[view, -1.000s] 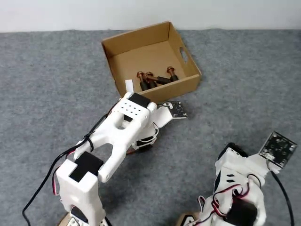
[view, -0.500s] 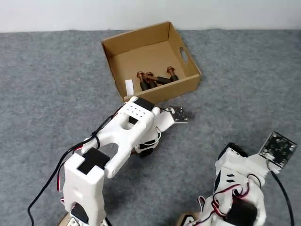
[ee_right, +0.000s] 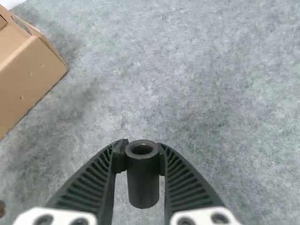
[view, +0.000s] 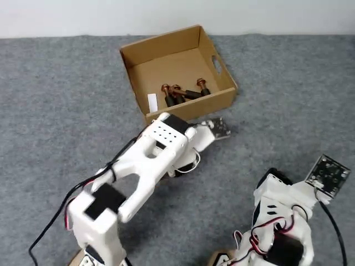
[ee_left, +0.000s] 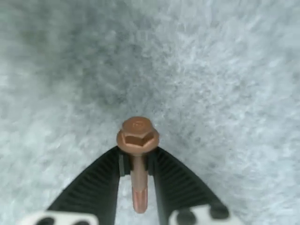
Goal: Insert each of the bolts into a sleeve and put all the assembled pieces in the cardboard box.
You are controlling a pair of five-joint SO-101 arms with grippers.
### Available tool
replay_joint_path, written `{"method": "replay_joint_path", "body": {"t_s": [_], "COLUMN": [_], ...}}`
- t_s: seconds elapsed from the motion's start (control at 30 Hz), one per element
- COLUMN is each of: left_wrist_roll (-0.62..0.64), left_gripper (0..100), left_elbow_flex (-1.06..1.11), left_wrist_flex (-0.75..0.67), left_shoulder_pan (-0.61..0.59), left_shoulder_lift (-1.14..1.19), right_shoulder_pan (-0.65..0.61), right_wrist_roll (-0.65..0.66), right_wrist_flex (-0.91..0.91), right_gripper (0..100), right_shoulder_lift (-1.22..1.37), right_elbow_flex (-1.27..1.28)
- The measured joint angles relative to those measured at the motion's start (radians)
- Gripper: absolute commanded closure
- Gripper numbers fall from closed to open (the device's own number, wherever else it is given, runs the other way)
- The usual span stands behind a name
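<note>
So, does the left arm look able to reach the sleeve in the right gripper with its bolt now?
Probably not yet. The left gripper holds the bolt out by the cardboard box; the right gripper holds the sleeve well to the right. Open carpet lies between them.

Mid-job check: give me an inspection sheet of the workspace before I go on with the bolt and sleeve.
Surface: grey carpet, flat, no spills seen.
Job's things: open cardboard box on the carpet; about three copper-headed assembled pieces lie inside by its near wall. One bolt and one sleeve are held, not yet joined.
Clutter: small white slip inside the box.
Grippers: left gripper is shut on the bolt's shank, just under the head; right gripper is shut on the sleeve, bore open towards the camera.
Cables: black cable runs along the extended arm; wires looped on the folded arm.
Surroundings: pale wall behind the table.
</note>
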Motion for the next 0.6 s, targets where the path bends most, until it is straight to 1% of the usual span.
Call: {"method": "replay_joint_path", "body": {"t_s": [0.13,0.27,0.4,0.5,0.6], "left_wrist_roll": [0.104,0.232,0.295,0.327,0.374], "left_gripper": [100,100,100,100,100], "left_elbow_flex": [0.000,0.000,0.006,0.077,0.203], "left_wrist_flex": [0.054,0.114,0.164,0.163,0.106], "left_shoulder_pan": [0.015,0.017,0.017,0.017,0.017], "left_shoulder_lift": [-0.169,-0.344,-0.503,-0.620,-0.744], "right_shoulder_pan": [-0.002,-0.061,-0.124,-0.167,-0.219], "right_wrist_roll": [0.000,0.000,0.000,0.000,0.000], "right_wrist_flex": [0.000,0.000,0.000,0.000,0.000], "right_gripper": [99.1,99.1,99.1,99.1,99.1], "right_shoulder_lift": [-0.057,-0.061,-0.061,-0.061,-0.063], "right_elbow_flex": [0.000,0.000,0.000,0.000,0.000]}}
